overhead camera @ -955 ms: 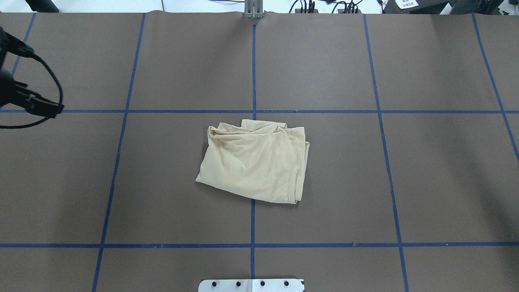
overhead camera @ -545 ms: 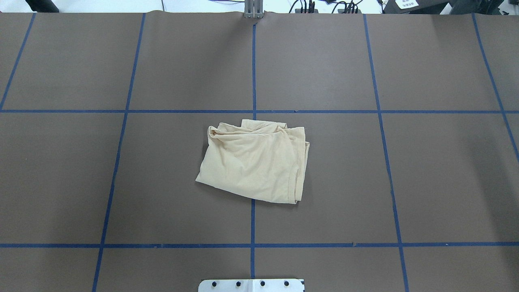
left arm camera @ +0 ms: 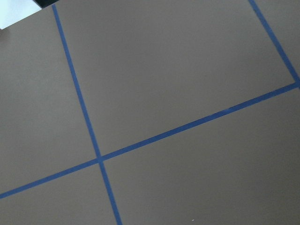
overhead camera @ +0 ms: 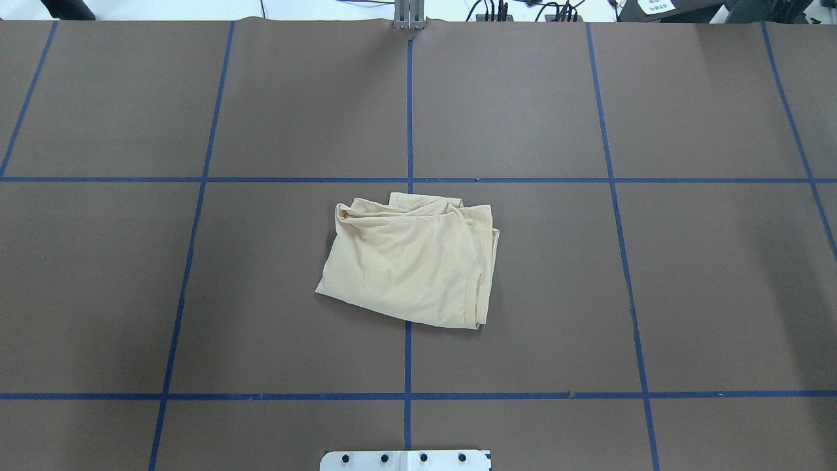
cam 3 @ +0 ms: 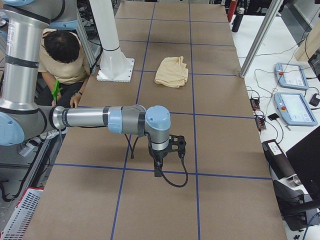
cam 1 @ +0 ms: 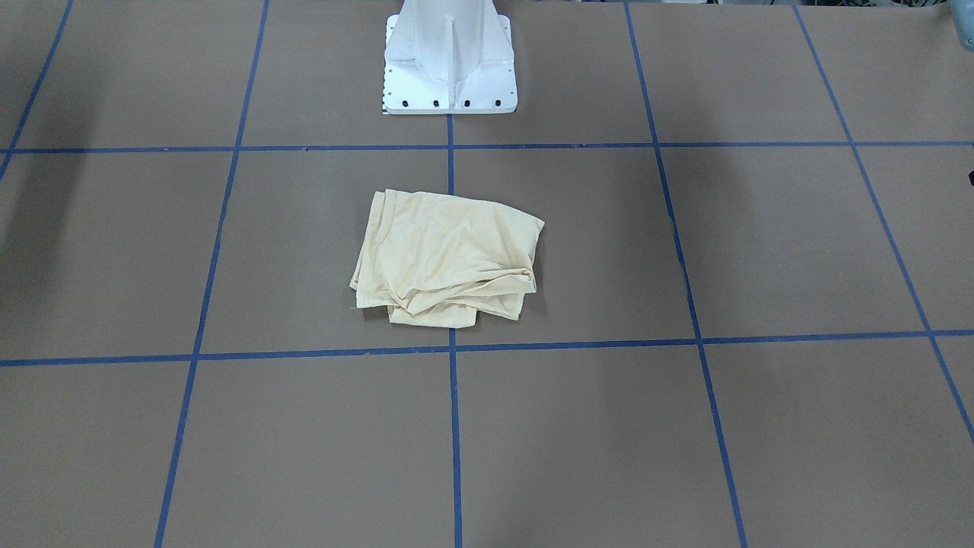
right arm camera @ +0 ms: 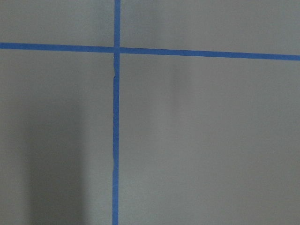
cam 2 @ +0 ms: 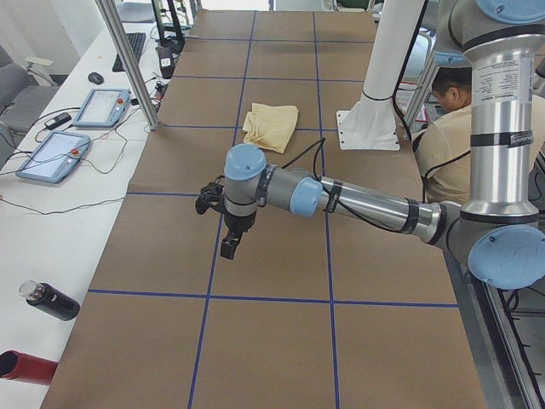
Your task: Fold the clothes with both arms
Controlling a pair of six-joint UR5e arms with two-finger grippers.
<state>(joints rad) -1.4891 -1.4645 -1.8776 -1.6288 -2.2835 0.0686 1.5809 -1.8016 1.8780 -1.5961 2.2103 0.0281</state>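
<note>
One folded shirt [overhead camera: 409, 261], sleeves hidden, left claw [cam 2: 227, 250] and right claw [cam 3: 158, 172] far off, openness untellable

One folded cream shirt [overhead camera: 409, 261] on one brown table [overhead camera: 719, 294]. Two robot arms: left arm [cam 2: 366, 203], right arm [cam 3: 85, 118]. Two black grippers: left gripper [cam 2: 228, 245], right gripper [cam 3: 158, 169]. One white pedestal [cam 1: 449, 61]. Two touchscreen pendants [cam 3: 291, 75]. Two bottles: black bottle [cam 2: 49, 301], red bottle [cam 2: 21, 366]. One keyboard [cam 2: 134, 44], one mouse [cam 2: 95, 77]. One person [cam 3: 60, 55].
</note>
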